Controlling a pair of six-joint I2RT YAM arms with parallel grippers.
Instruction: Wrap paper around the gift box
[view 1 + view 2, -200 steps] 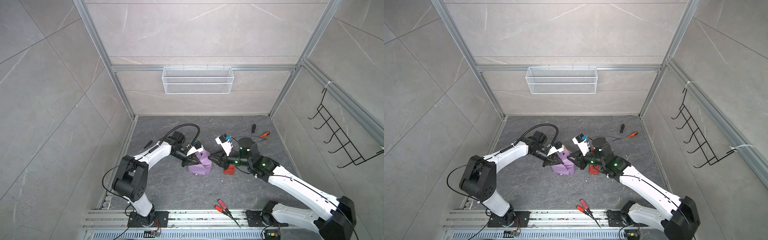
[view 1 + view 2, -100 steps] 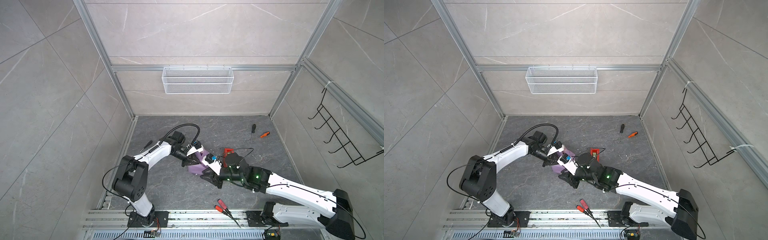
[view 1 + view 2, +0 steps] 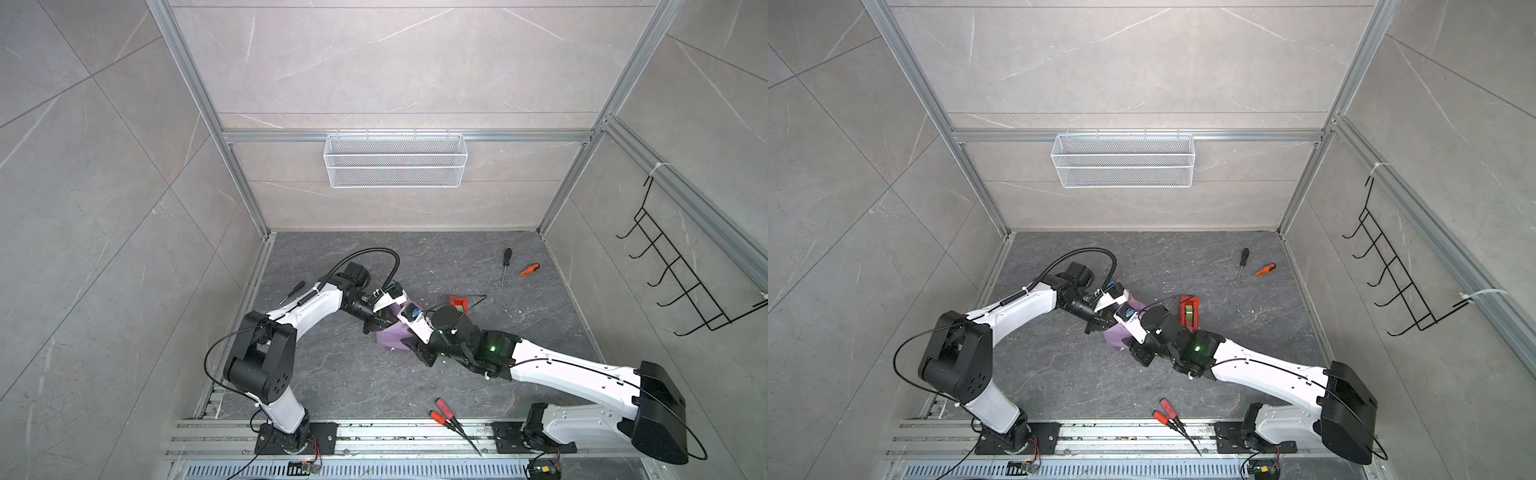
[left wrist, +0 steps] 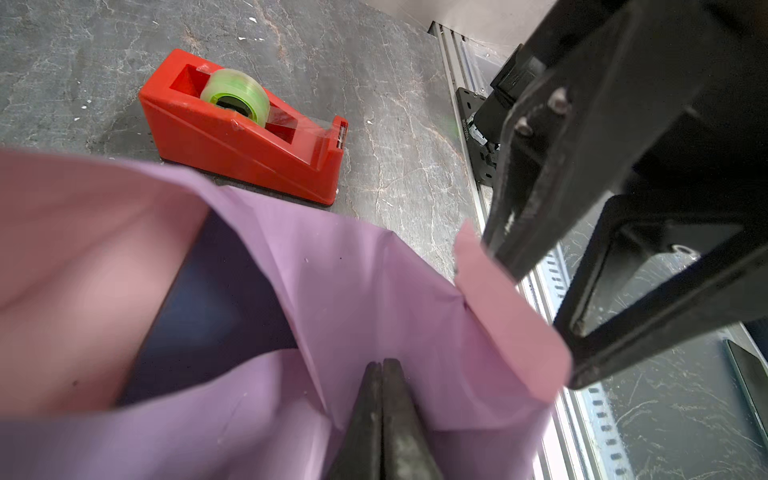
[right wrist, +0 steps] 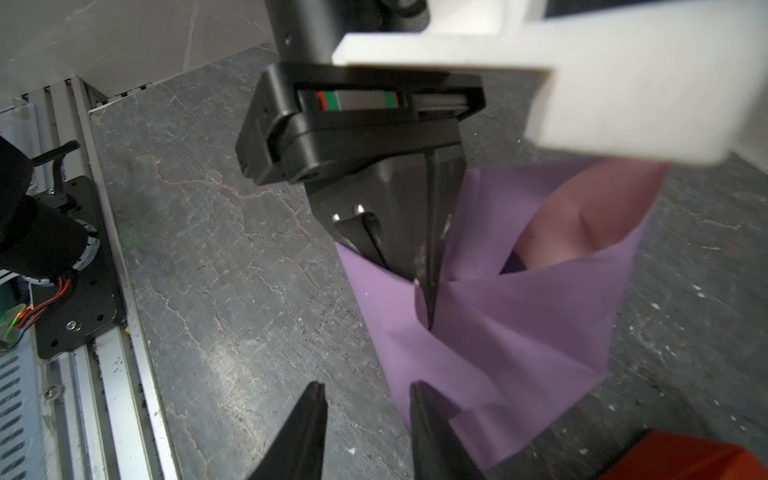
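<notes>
Gift box (image 4: 216,299) shows only as a dark navy patch inside an open pocket of the paper (image 4: 353,270), which is lilac outside and pale pink inside. In both top views we see the paper (image 3: 390,336) as a small crumpled lilac bundle near the middle of the dark grey stone-patterned surface (image 3: 332,374), between the two arms.

The left end effector (image 4: 381,368) has its fingers pressed together, and its tip is set into a crease on top of the bundle. The right wrist view shows that same tip (image 5: 430,316) sunk where several folds meet. We cannot tell whether a layer of paper is caught between the fingers.

The right end effector (image 5: 365,401) reaches in low from the other side with its fingers spread. One finger (image 5: 424,419) overlaps the nearest corner of the paper. In the left wrist view a turned-up pink flap (image 4: 511,316) lies against those fingertips, and nothing is clamped between them.

A red tape dispenser (image 4: 241,145) with a green roll stands on the surface just beside the bundle. Well apart, toward the back wall, lie a black-handled screwdriver (image 3: 506,259) and an orange-handled one (image 3: 530,269). Red-handled pliers (image 3: 444,410) lie near the front rail.
</notes>
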